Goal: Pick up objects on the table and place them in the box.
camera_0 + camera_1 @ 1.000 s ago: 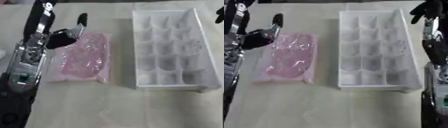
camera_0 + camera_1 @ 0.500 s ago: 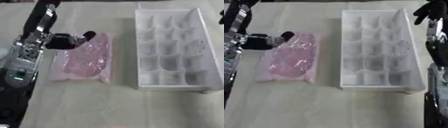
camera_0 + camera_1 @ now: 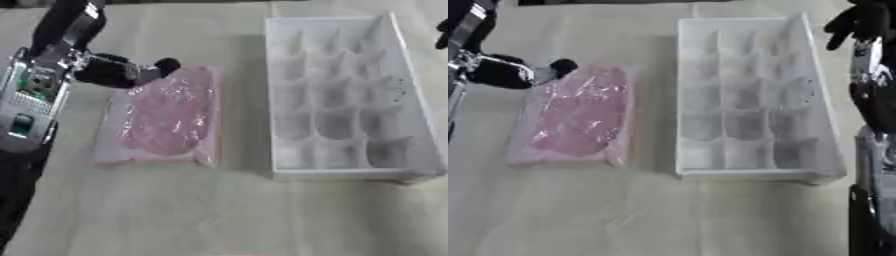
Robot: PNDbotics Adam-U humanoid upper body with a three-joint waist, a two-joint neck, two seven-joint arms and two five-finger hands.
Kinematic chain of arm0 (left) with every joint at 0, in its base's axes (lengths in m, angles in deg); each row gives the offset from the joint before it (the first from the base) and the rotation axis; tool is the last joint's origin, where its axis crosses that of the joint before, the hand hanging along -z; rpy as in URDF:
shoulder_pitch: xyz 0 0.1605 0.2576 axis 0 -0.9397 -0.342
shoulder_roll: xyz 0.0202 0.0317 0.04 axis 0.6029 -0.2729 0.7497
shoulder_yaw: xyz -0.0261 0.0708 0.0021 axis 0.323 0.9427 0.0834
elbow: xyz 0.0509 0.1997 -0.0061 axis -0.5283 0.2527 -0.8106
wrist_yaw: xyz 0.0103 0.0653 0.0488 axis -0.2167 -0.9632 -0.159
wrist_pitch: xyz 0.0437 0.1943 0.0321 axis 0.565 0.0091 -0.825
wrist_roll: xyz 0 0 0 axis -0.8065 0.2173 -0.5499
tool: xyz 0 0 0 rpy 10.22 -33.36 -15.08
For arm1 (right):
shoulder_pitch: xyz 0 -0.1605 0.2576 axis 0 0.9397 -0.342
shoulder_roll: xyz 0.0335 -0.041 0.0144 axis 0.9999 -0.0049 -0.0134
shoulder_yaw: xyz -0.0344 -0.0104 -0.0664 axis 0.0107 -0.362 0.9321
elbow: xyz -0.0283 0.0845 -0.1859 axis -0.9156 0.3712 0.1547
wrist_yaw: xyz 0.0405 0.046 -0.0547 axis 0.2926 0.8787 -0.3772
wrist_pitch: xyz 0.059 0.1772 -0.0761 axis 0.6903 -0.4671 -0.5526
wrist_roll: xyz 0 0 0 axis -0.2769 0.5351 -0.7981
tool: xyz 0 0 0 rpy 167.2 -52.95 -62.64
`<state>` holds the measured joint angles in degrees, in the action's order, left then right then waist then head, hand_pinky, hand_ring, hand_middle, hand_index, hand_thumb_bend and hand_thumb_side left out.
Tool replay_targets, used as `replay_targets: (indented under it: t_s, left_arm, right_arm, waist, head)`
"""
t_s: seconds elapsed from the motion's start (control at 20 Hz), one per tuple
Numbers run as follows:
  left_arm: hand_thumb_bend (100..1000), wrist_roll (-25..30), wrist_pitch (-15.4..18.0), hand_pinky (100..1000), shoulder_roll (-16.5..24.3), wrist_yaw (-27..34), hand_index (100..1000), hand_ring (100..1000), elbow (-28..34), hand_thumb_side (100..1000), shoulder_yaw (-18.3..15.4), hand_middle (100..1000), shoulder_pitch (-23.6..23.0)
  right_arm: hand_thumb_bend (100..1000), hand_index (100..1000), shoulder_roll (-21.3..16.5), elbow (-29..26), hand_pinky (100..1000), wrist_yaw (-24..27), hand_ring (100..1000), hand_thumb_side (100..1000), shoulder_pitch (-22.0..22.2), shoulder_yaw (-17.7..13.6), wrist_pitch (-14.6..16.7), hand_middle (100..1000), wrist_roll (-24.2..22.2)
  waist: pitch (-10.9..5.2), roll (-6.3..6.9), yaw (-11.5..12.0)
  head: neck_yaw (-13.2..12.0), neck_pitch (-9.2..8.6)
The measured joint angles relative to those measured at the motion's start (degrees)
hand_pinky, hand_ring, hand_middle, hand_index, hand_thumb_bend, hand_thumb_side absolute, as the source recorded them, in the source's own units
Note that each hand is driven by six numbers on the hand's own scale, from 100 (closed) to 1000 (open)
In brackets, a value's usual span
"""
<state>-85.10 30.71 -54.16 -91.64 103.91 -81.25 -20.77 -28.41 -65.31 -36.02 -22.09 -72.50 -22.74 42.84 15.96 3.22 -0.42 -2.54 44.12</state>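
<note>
A table covered in pale beige cloth (image 3: 219, 210) carries two things side by side. A flat pink packet wrapped in clear crinkled plastic (image 3: 166, 117) lies lengthwise on it, its far left corner below the black fingers (image 3: 162, 66) of the left hand. Well to the right of those fingers rests a white rectangular plastic box divided into many small compartments (image 3: 341, 97), its long side parallel to the packet, a strip of cloth between them.

Left robot hand (image 3: 514, 73) above pink packet (image 3: 577, 116); white box (image 3: 750, 97) beside.
</note>
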Motion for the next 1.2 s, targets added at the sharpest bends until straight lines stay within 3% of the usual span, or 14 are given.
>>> replay_targets:
  t_s: [0.05, 0.4, 0.65, 0.8, 0.9, 1.0, 1.05, 1.2]
  left_arm:
    - [335, -0.07, 0.26, 669, 0.4, 0.72, 922, 739, -0.85, 463, 0.18, 867, 0.66]
    - [322, -2.41, 1.52, 639, 0.79, 2.66, 893, 707, -5.0, 456, 1.47, 839, 3.07]
    - [184, -4.34, 2.21, 590, 0.7, 2.24, 850, 654, -7.45, 553, 2.32, 797, 3.69]
    - [165, -6.71, 2.09, 580, 0.01, 2.24, 841, 644, -8.44, 576, 2.33, 789, 3.58]
    - [109, -8.07, 1.77, 556, -0.6, 1.83, 826, 626, -8.81, 643, 2.34, 768, 3.37]
    - [117, -9.36, 1.35, 563, -1.21, 0.97, 830, 631, -9.3, 619, 2.47, 774, 2.87]
    - [100, -9.9, 1.16, 550, -1.41, 0.62, 821, 620, -9.48, 672, 2.63, 761, 2.69]
    - [100, -10.91, 0.83, 550, -1.88, 0.05, 818, 617, -10.22, 687, 3.13, 758, 2.49]
  right_arm:
    - [100, 679, 0.0, 0.0, 329, 0.0, 476, 523, -0.09, 0.0, 0.03, 654, -0.03]
    - [100, 679, -0.01, 0.0, 330, 0.06, 476, 524, -0.44, 0.08, 0.07, 654, -0.08]
    - [100, 678, -0.01, 0.0, 330, 0.18, 477, 524, -0.48, 0.32, 0.12, 654, -0.14]
    - [100, 679, -0.01, 0.0, 330, 0.2, 477, 524, -0.49, 0.32, 0.16, 654, -0.18]
    - [100, 678, -0.01, 0.0, 331, 0.22, 477, 524, -0.57, 0.32, 0.17, 654, -0.19]
    - [100, 679, -0.01, 0.0, 330, 0.23, 477, 524, -0.85, 0.32, 0.17, 654, -0.19]
    - [100, 678, -0.01, 0.0, 331, 0.23, 477, 525, -0.93, 0.32, 0.18, 654, -0.19]
    - [100, 678, -0.01, 0.0, 331, 0.24, 477, 525, -0.94, 0.32, 0.18, 654, -0.2]
  waist:
    - [0.0, 0.14, -0.14]
    - [0.12, 0.2, -1.01]
    - [0.3, 0.34, -1.21]
    - [0.35, 0.32, -1.2]
    - [0.36, 0.29, -1.19]
    - [0.37, 0.19, -1.19]
    - [0.37, 0.16, -1.18]
    - [0.37, 0.16, -1.18]
  head:
    - [0.02, 0.0]
    - [0.12, 0.0]
    - [0.5, 0.0]
    - [0.51, 0.0]
    - [0.52, 0.0]
    - [0.52, 0.0]
    - [0.52, 0.0]
    - [0.53, 0.0]
